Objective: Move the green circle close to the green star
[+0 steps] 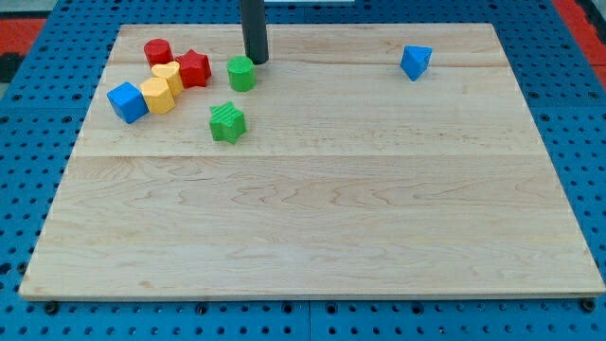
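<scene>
Here our tip (257,61) had no jaws and held nothing, just beside the green circle (240,73) at its upper right, with the green star (226,122) near below, and we judged the circle light, stiff, best pushed from above.

No readable text, labels, brands, numbers or signs anywhere: none on blocks, wooden board, dark rod or blue pegboard surround.

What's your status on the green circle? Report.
My tip just upper right of green circle. Green star below it, apart. Nothing between them.
</scene>
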